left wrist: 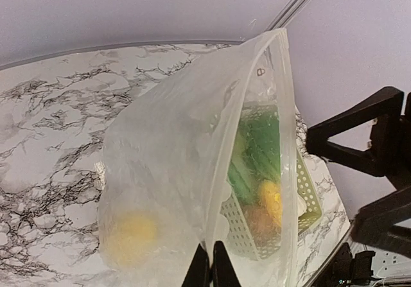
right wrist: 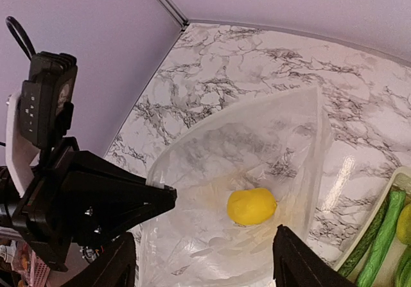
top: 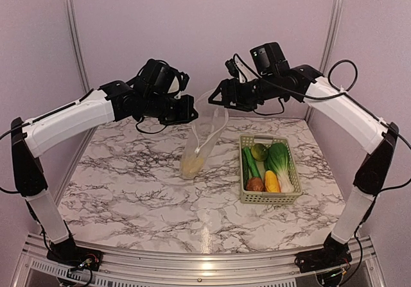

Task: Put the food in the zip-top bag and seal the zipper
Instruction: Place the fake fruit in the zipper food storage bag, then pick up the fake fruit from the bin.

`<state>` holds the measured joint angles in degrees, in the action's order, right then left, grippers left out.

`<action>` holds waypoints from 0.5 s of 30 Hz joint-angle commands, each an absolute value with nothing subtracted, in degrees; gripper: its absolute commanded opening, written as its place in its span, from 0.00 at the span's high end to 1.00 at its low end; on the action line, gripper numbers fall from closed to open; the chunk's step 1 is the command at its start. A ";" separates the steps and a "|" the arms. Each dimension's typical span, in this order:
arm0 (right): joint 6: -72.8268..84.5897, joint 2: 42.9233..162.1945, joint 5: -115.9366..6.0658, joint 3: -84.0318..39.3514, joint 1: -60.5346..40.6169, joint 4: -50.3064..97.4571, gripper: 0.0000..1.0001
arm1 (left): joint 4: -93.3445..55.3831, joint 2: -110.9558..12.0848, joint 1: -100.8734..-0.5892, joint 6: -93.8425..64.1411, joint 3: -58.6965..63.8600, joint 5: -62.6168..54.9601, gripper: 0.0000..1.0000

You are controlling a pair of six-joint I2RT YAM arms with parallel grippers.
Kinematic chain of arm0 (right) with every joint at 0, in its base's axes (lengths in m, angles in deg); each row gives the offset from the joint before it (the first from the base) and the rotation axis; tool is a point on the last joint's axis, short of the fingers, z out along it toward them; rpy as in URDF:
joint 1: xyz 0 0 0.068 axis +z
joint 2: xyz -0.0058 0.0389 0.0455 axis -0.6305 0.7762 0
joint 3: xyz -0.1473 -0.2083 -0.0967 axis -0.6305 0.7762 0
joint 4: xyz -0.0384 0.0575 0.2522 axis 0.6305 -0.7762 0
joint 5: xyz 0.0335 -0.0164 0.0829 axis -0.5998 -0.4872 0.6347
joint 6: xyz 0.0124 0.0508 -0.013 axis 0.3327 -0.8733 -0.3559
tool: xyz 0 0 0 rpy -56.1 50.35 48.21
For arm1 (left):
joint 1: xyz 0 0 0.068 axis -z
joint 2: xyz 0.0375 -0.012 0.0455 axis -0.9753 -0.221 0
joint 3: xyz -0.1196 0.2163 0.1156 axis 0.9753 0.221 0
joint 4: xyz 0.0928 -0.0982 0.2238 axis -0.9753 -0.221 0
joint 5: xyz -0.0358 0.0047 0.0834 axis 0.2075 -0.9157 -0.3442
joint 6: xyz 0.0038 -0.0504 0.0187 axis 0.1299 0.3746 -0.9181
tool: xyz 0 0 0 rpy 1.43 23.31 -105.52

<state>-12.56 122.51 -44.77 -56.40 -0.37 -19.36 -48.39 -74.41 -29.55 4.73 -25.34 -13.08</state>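
The clear zip-top bag [top: 204, 139] hangs upright over the table with its mouth open. My left gripper [top: 191, 110] is shut on the bag's rim by the zipper strip [left wrist: 228, 146]; its fingers [left wrist: 210, 268] pinch the edge. A yellow lemon [right wrist: 251, 205] lies at the bottom of the bag [right wrist: 212, 152]. My right gripper [right wrist: 205, 255] is open and empty just above the bag's mouth, at the rim's right side [top: 215, 97]. The cucumber [top: 250, 162], bok choy [top: 280, 162], corn [top: 271, 182] and brown round item [top: 255, 184] lie in the basket.
The pale green slotted basket [top: 270, 201] stands on the marble table right of the bag, also holding a round green fruit [top: 259, 151]. Lilac walls with metal posts close the back and sides. The bag's bottom rests on the table near the middle.
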 commanded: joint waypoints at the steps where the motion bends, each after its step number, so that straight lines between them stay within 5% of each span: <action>1: -11.45 116.48 -44.40 -53.66 -1.99 -17.10 0.31 | -49.73 -72.47 -30.96 4.62 -23.89 -14.18 1.00; 15: 2.72 100.06 -60.56 -26.43 -7.10 -7.26 0.41 | -65.74 -67.54 -33.45 -9.76 -25.48 -26.00 1.00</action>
<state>-4.41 102.10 -56.47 -31.63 -6.79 -11.05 -60.63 -69.58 -32.96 -4.04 -25.71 -20.69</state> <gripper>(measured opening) 0.590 0.016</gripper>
